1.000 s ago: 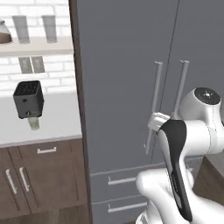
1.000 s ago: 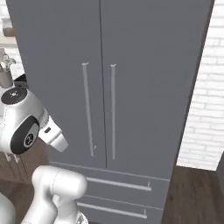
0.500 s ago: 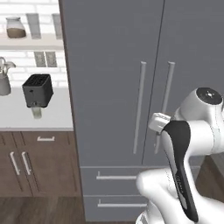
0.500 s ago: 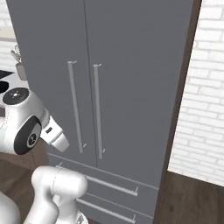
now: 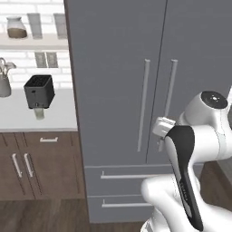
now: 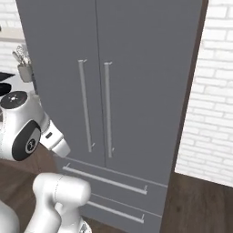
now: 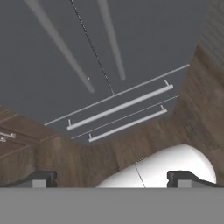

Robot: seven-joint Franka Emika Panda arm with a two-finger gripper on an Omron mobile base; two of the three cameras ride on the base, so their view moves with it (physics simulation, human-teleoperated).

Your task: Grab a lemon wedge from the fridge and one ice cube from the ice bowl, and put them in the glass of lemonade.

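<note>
The fridge (image 5: 118, 68) is a tall grey cabinet with both doors closed, two slim vertical handles (image 5: 144, 105) and two drawers (image 5: 131, 175) below. It also stands in the right base view as the fridge (image 6: 136, 54), and the hand view looks at its drawers (image 7: 120, 106). The lemon wedge is hidden behind the doors. The glass of lemonade (image 5: 40, 113) stands on the white counter in front of a black toaster (image 5: 38, 90). My gripper (image 7: 113, 179) is open with nothing between its fingertips (image 7: 39, 179), held in front of the fridge's lower part. The ice bowl and ice cube are out of view.
A wall shelf (image 5: 31, 41) carries a jar and two tall glasses, with a crock of utensils on the counter below. Brown cabinets (image 5: 36, 163) stand left of the fridge. A white brick wall (image 6: 214, 91) is on its right, with wood floor (image 6: 200, 205) beneath.
Both base views have shifted over the scene, so the camera moved with the base. The fridge handles now sit nearer the middle of the left base view. The gripper stays open.
</note>
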